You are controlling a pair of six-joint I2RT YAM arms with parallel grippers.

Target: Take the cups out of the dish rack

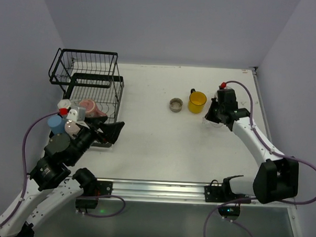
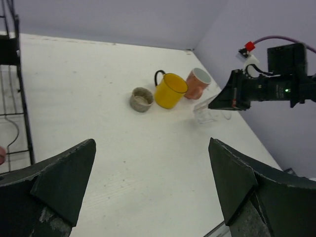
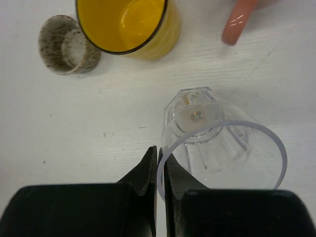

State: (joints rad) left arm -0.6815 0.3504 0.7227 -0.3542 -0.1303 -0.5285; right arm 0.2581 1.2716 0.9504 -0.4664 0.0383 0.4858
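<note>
1. We are clamping our right fingers [image 3: 147, 170] together on the rim of the clear glass cup [image 3: 217, 133], its mouth facing the wrist camera.
2. Near it, the yellow mug [image 3: 129, 24], the speckled beige cup [image 3: 66, 45] and the salmon mug [image 2: 197, 83] are resting on the surface [image 1: 157, 144].
3. We are holding our left fingers [image 2: 64, 173] wide apart, gripping nothing, beside the dish rack [image 1: 86, 73].
4. A pink cup [image 1: 90, 107] is sitting in the rack's lower tier.

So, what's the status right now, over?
Left jaws open, beside black wire dish rack. Right jaws shut on rim of clear glass cup. Yellow mug close by.
</note>
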